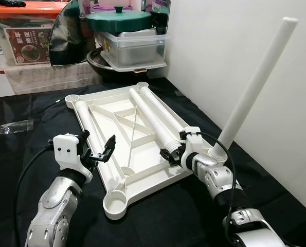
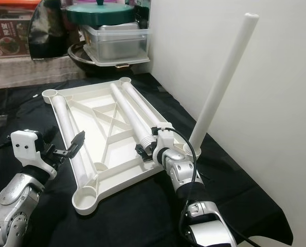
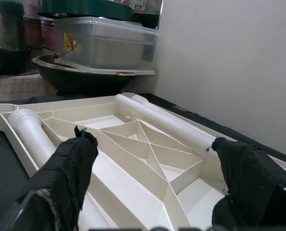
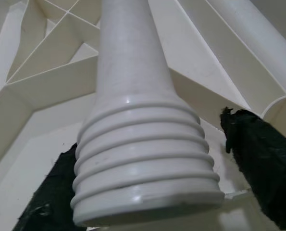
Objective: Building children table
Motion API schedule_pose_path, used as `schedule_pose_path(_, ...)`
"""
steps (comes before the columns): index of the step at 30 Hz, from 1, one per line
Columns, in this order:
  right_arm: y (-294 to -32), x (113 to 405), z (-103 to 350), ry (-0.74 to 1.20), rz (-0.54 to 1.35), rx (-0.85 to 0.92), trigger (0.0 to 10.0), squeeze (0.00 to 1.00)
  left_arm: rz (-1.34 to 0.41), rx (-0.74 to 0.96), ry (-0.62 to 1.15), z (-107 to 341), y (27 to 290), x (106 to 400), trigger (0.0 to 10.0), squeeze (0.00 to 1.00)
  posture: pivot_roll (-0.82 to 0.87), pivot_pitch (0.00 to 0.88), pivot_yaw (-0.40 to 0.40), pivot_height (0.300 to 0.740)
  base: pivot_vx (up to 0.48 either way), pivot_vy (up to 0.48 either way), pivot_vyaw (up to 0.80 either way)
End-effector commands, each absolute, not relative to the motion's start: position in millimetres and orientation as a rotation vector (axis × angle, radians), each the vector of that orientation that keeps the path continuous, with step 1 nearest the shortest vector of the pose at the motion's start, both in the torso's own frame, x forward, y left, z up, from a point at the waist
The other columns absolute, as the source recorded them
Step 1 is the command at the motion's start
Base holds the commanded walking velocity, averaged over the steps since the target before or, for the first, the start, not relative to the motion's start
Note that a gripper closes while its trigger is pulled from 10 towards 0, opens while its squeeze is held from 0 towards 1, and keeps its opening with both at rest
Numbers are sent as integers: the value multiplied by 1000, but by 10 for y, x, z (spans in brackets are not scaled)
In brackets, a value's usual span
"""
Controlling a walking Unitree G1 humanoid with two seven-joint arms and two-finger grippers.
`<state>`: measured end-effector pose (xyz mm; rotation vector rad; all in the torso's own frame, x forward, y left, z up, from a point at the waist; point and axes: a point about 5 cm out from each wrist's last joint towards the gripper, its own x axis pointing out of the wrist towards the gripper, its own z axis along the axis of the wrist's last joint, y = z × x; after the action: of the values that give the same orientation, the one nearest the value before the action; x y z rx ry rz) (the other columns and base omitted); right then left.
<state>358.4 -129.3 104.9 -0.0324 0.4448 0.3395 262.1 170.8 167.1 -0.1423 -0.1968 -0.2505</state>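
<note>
A white plastic tabletop [image 1: 117, 208] lies upside down on the black cloth. One white leg [image 1: 255, 82] stands upright in its near right corner socket. Three more legs lie inside it: one along the left side [image 1: 88, 121] and two side by side on the right [image 1: 150, 116]. My left gripper [image 1: 102, 149] hovers open over the middle of the left leg [image 3: 30, 134], holding nothing. My right gripper [image 1: 169, 153] is open around the threaded end [image 4: 143, 159] of a lying right leg. One finger [image 4: 263, 159] stands clear of the thread.
At the table's back stand a green lidded pot [image 1: 119, 20] on a clear container [image 1: 135, 49], a black wok [image 1: 111, 67] and an orange-lidded storage box [image 1: 24, 31]. A white wall [image 1: 219, 51] runs close along the right. Black cloth [image 1: 19, 118] lies bare on the left.
</note>
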Motion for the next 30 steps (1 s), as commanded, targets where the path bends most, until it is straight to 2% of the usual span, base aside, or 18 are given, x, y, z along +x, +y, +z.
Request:
schedule_pose_path(1, -1347, 3569, 971, 474, 322, -4, 4510, 0, -254, -146, -187, 1647, 1698, 2628, 10000, 0, 61, 0, -100, 740, 0, 0, 0)
schedule_pose_path(2, -1347, 3569, 971, 474, 322, -4, 4510, 0, -254, -146, -187, 1647, 1698, 2628, 10000, 0, 61, 0, -100, 740, 0, 0, 0)
schedule_pose_path(3, -1342, 3571, 975, 464, 324, 7, 0, 0, -253, -144, -186, 1644, 1703, 2623, 10000, 0, 62, 0, -99, 740, 0, 0, 0)
schedule_pose_path(9, -1309, 3582, 1033, 408, 357, 25, 0, 0, -254, -141, -184, 1638, 1707, 2615, 10000, 0, 61, 0, -95, 740, 0, 0, 0)
schedule_pose_path(17, -1187, 3551, 1191, 276, 499, 55, 0, 0, -263, -141, -179, 1627, 1701, 2614, 10000, 0, 57, 0, -92, 740, 0, 0, 0)
schedule_pose_path(21, -1148, 3540, 1302, 209, 553, 99, 0, 0, -264, -142, -179, 1627, 1701, 2614, 10000, 0, 57, 0, -92, 740, 0, 0, 0)
schedule_pose_path(24, -1076, 3525, 1479, 131, 631, 205, 0, 0, -271, -173, -181, 1637, 1708, 2608, 10000, 0, 56, 0, -90, 740, 0, 0, 0)
schedule_pose_path(26, -960, 3452, 1681, 51, 765, 336, 0, 0, -281, -312, -195, 1699, 1746, 2610, 10000, 0, 55, 0, -86, 740, 0, 0, 0)
schedule_pose_path(27, -960, 3452, 1681, 51, 765, 336, 0, 0, -281, -312, -195, 1699, 1746, 2610, 10000, 0, 55, 0, -86, 740, 0, 0, 0)
schedule_pose_path(30, -856, 3345, 1770, 6, 895, 389, 0, 0, -308, -568, -251, 1838, 1813, 2624, 10000, 0, 56, 0, -82, 740, 0, 0, 0)
